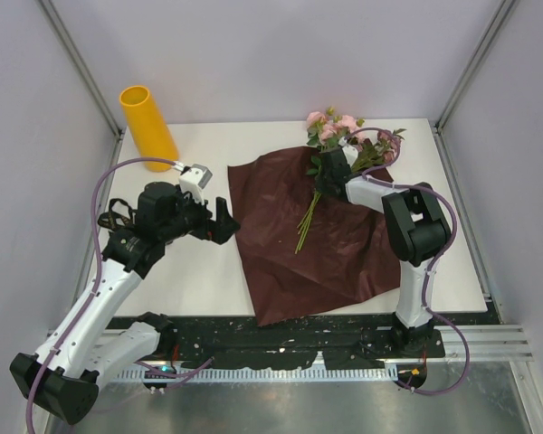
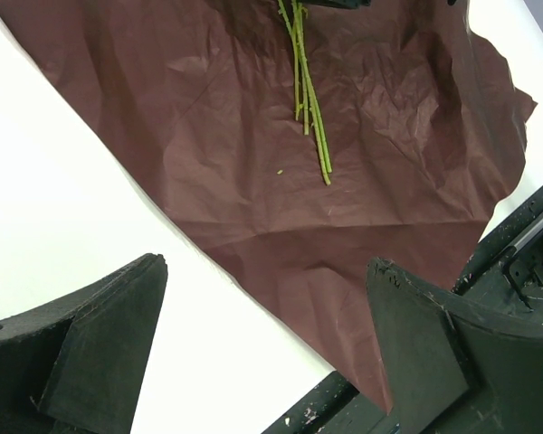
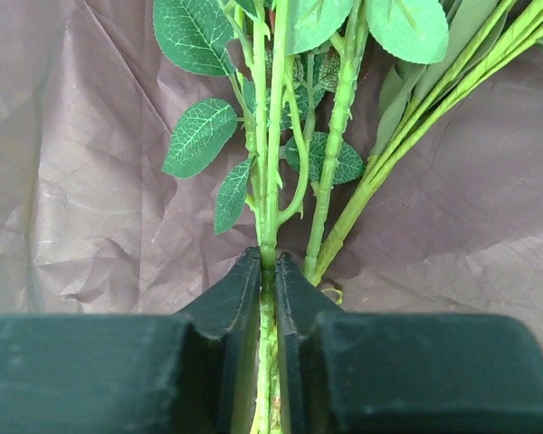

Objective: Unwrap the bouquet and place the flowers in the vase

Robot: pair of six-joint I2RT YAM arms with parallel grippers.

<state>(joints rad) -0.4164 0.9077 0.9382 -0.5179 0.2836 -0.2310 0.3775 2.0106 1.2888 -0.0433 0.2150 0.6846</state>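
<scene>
While the left claw (image 2: 264,271) gapes wide, the right claw (image 3: 267,259) pinches thin green stems (image 3: 271,136) over crinkled paper (image 3: 90,181).

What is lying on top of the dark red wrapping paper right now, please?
The flowers lie across the paper, their stems pinched in the right claw, blooms past its far edge. Whatever is beneath the sheet is covered from view.

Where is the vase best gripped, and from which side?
Pinch the vase at its open rim, coming straight down, one jaw inside, one outside. It stands upright, and its round body looks perhaps too wide for the jaws. The left gripper is nearer.
</scene>
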